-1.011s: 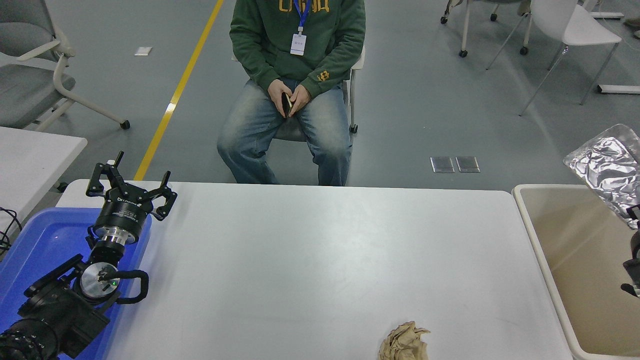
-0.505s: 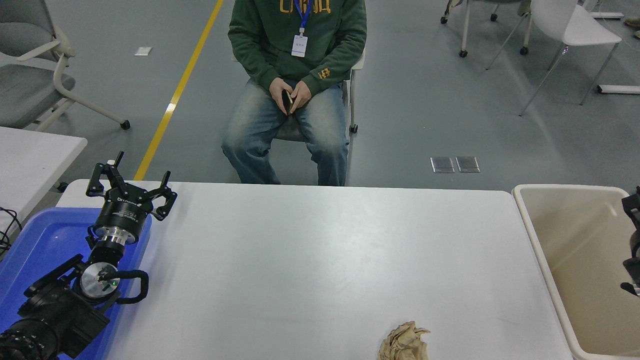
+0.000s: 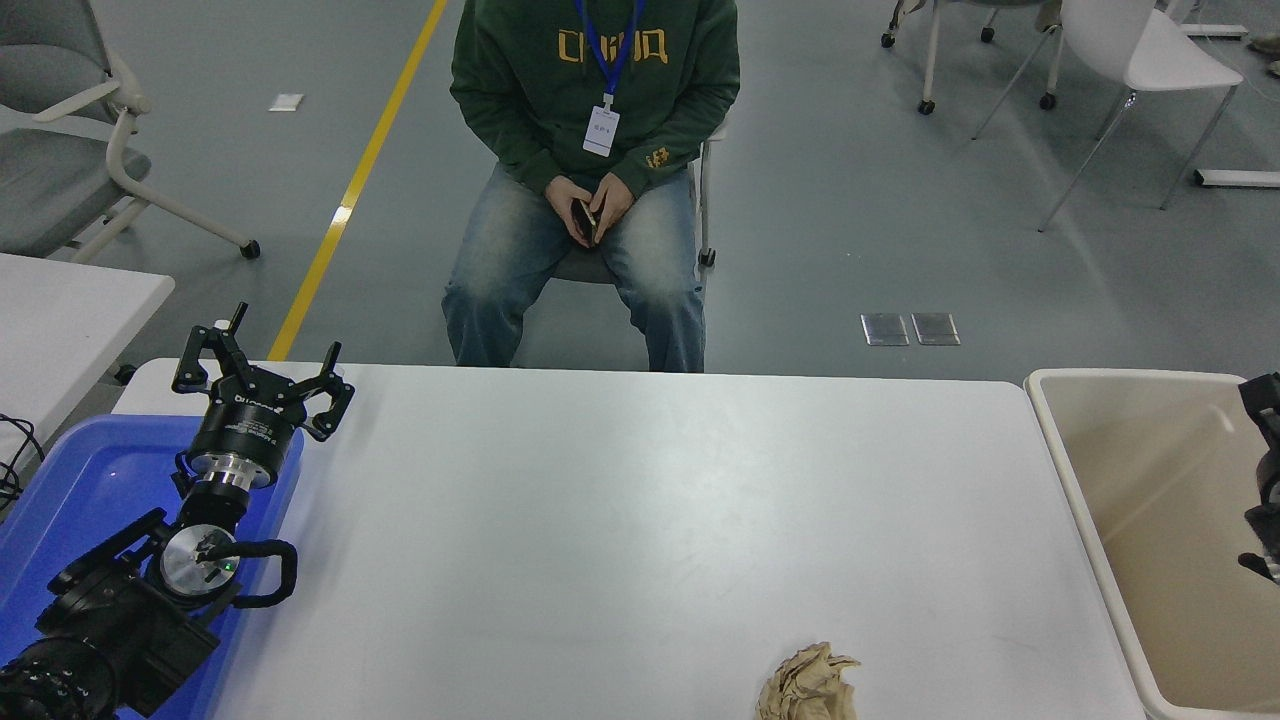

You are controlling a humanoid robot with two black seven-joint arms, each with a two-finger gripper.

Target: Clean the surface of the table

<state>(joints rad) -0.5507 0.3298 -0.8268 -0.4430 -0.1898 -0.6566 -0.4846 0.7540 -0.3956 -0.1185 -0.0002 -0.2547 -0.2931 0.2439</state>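
Observation:
The white table surface (image 3: 650, 500) fills the middle of the head view. A crumpled wad of brown paper (image 3: 808, 682) lies on it near the front edge, right of centre. My left gripper (image 3: 262, 378) is open and empty, parked over the table's far left corner above the blue tray. Only a sliver of my right arm (image 3: 1263, 470) shows at the right edge, above the beige bin. Its fingers cannot be made out.
A beige plastic bin (image 3: 1062, 470) stands against the table's right end. A blue tray (image 3: 80, 490) sits at the left under my left arm. A person in a green hoodie (image 3: 595, 90) sits beyond the far edge. A smaller white table (image 3: 70, 300) is at the left.
The crumpled silver foil held at the right edge above the bin one second ago is gone from view. The right arm shifted slightly. The person shifted on the chair.

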